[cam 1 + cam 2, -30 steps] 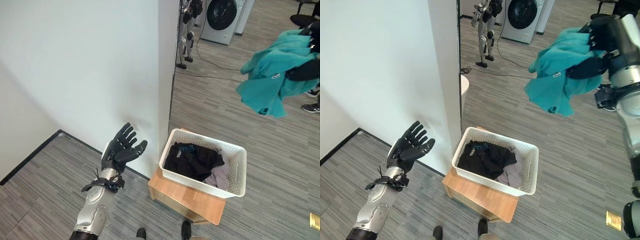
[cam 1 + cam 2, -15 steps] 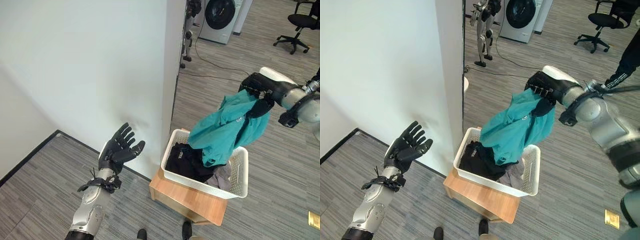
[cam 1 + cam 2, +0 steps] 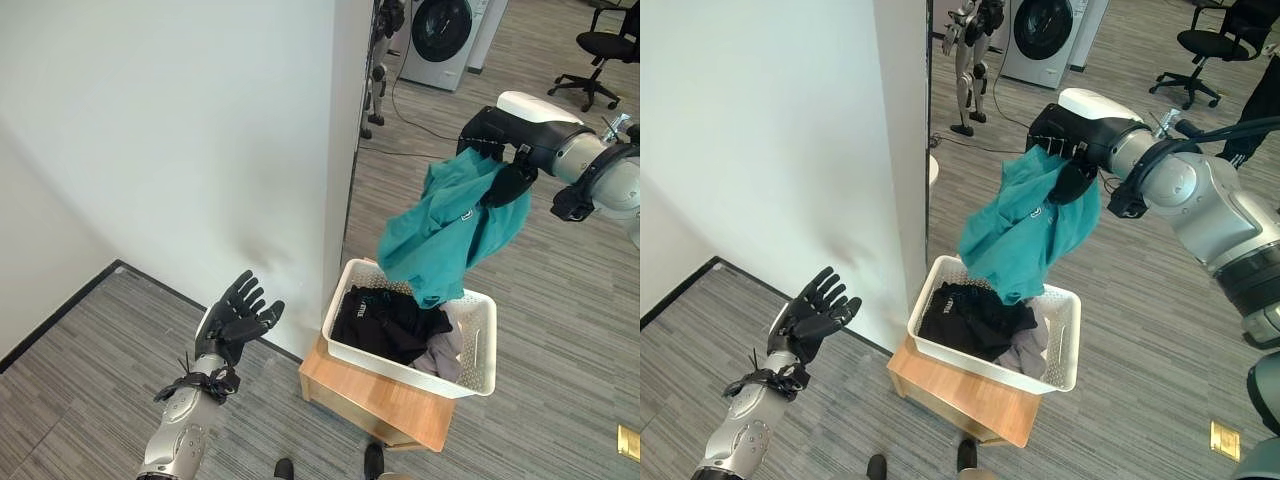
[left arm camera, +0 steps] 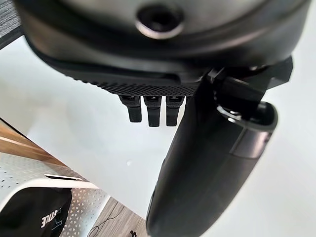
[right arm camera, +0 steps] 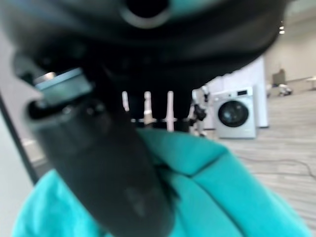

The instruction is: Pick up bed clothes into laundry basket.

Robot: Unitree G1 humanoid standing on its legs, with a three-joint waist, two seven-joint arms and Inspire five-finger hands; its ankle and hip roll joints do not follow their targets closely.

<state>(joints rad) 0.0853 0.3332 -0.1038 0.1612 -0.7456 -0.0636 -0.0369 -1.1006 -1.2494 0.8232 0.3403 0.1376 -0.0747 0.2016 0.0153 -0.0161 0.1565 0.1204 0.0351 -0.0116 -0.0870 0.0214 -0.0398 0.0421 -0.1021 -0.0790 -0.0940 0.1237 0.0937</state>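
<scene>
**Teal garment hanging over the basket, not yet let go**

Left eye view: the teal garment (image 3: 452, 222) is hanging from the right hand (image 3: 497, 140), whose fingers are clenching its upper edge. Half a second ago the cloth was drooping into the laundry basket (image 3: 474, 352); now the hand is sitting higher and the hem is dangling just above the rim. My reading: the drop is lined up but not made. The left hand (image 3: 234, 317) is idling near the white wall (image 3: 180, 130), fingers spread, holding nothing.

Right eye view: the garment is trailing below and to the wall side of the hand, over the dark clothes (image 3: 975, 318) already lying in the basket, which is resting on a wooden stand (image 3: 975, 395).

Left wrist view: fingers are staying straight, with the wall beyond them.

Right wrist view: teal cloth is bunching right against the thumb (image 5: 98, 148).
</scene>
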